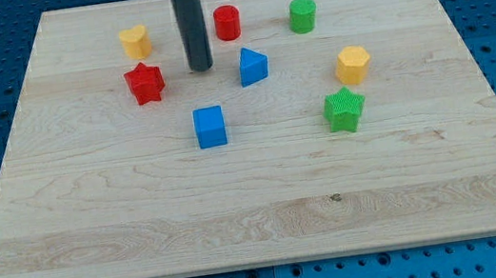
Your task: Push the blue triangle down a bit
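The blue triangle [253, 65] lies on the wooden board [257, 205], a little above its middle. My tip [201, 67] rests on the board just to the left of the blue triangle, with a gap between them. The tip is to the right of the red star [145, 82] and below and left of the red cylinder [227, 23]. The blue cube [210, 127] lies below the tip.
A yellow heart [134, 42] lies at the upper left. A green cylinder [303, 15] lies at the upper right. A yellow hexagon [352, 65] and a green star [345, 109] lie at the right.
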Motion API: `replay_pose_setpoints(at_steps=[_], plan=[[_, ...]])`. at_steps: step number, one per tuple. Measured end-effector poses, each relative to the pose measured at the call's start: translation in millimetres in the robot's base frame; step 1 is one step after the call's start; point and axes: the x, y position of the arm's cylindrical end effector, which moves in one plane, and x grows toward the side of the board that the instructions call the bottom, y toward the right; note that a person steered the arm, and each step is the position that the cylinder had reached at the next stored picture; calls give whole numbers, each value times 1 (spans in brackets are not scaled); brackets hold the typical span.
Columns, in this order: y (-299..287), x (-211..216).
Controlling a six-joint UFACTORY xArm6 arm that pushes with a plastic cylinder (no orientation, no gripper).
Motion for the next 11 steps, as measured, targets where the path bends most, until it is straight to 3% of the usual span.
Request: replay_pose_setpoints(at_steps=[2,4,8,11], plan=[[94,-10],[93,32],[68,11],[61,52]])
